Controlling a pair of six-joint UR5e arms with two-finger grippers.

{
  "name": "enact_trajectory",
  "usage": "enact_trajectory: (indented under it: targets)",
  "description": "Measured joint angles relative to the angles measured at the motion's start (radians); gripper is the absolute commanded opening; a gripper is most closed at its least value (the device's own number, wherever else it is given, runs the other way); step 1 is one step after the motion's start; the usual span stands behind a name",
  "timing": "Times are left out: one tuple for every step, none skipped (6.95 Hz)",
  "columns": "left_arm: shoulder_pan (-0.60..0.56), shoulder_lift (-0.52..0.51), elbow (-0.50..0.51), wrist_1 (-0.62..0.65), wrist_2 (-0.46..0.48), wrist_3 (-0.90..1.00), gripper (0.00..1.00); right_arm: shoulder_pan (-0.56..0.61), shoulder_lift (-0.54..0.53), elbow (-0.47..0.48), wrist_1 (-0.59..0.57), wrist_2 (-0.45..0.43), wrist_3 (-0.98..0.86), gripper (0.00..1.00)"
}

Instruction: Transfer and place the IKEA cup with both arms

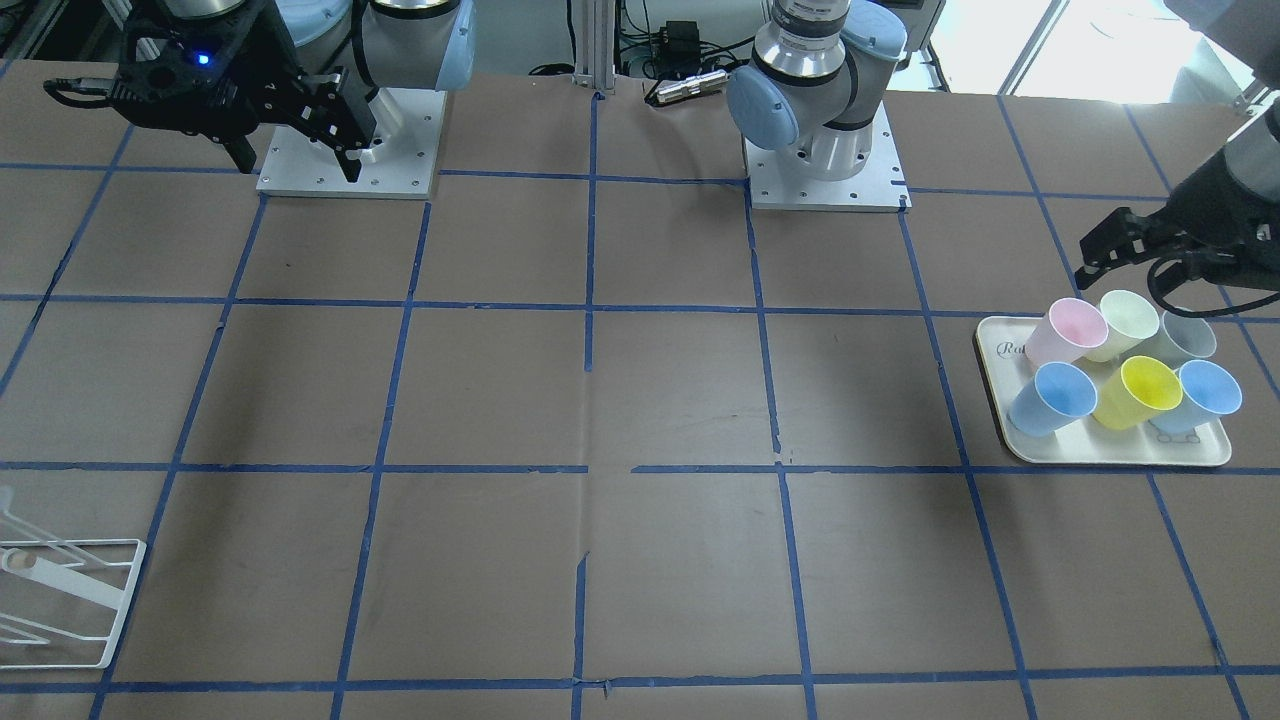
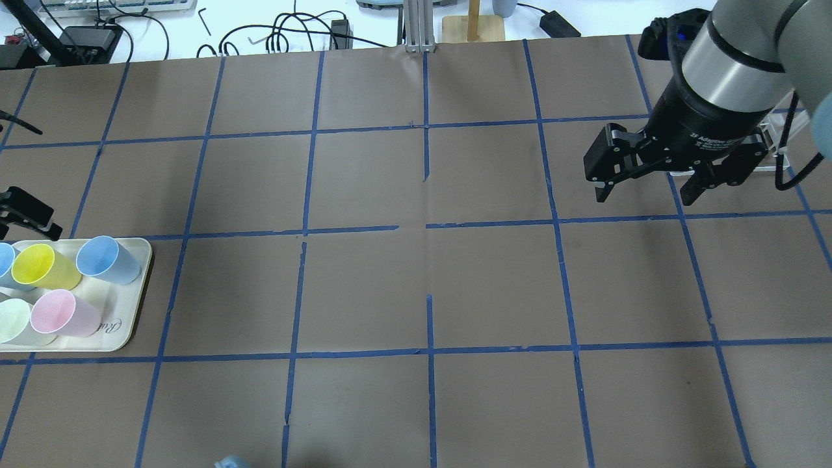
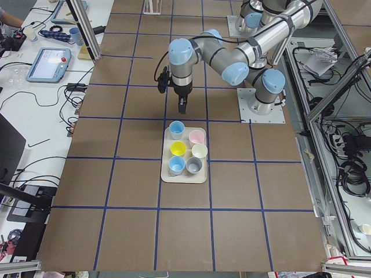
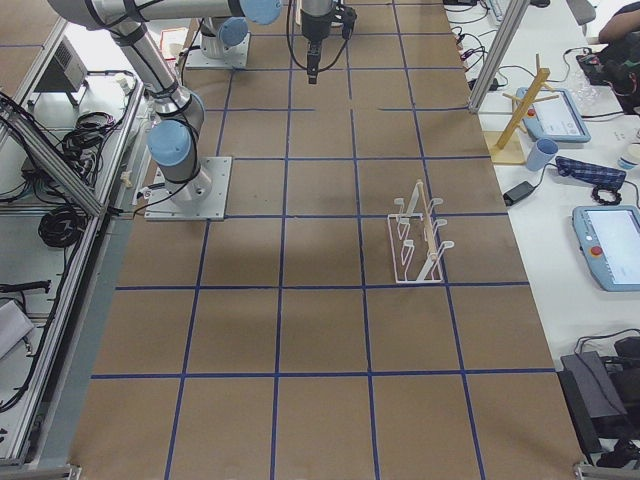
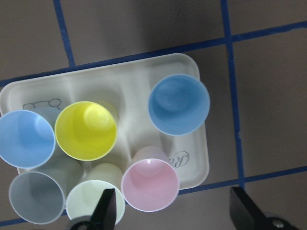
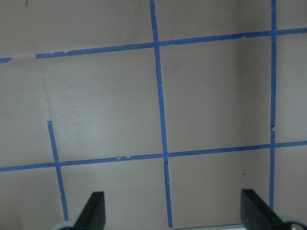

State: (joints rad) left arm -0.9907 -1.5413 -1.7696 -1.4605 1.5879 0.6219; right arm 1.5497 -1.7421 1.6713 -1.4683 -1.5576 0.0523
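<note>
Exterior front-facing view: the right gripper (image 1: 300, 155) hangs wide open over the blue-taped brown paper table (image 1: 650, 400). At 3 o'clock, the left gripper (image 1: 1105, 250), fingers likewise spread, hovers near a cream moulded tray (image 1: 1100, 455). The smooth, tapered grey IKEA cup (image 1: 1188, 338) stands in the tray's 1 o'clock corner.

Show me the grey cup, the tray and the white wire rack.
grey IKEA cup (image 5: 36, 199): left wrist view, inside its open mouth.
tray (image 5: 129, 84): left wrist view, bare floor of the tray.
white wire rack (image 4: 419, 243): exterior right view, its upright pegs.
</note>
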Motion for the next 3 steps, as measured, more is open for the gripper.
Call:
enact_trajectory:
  targets:
    - [-0.102,0.032,0.005,-0.020,0.000,-0.166,1.00,-0.001,-0.003,0.000,0.006,0.000,-0.016,1.00]
    - [-0.193,0.048,0.018,-0.033,0.000,-0.317,1.00,-0.002,-0.004,0.001,0.016,-0.001,-0.031,1.00]
    - [-0.278,0.053,0.041,-0.043,-0.001,-0.454,1.00,-0.003,-0.004,0.001,0.020,-0.004,-0.043,1.00]
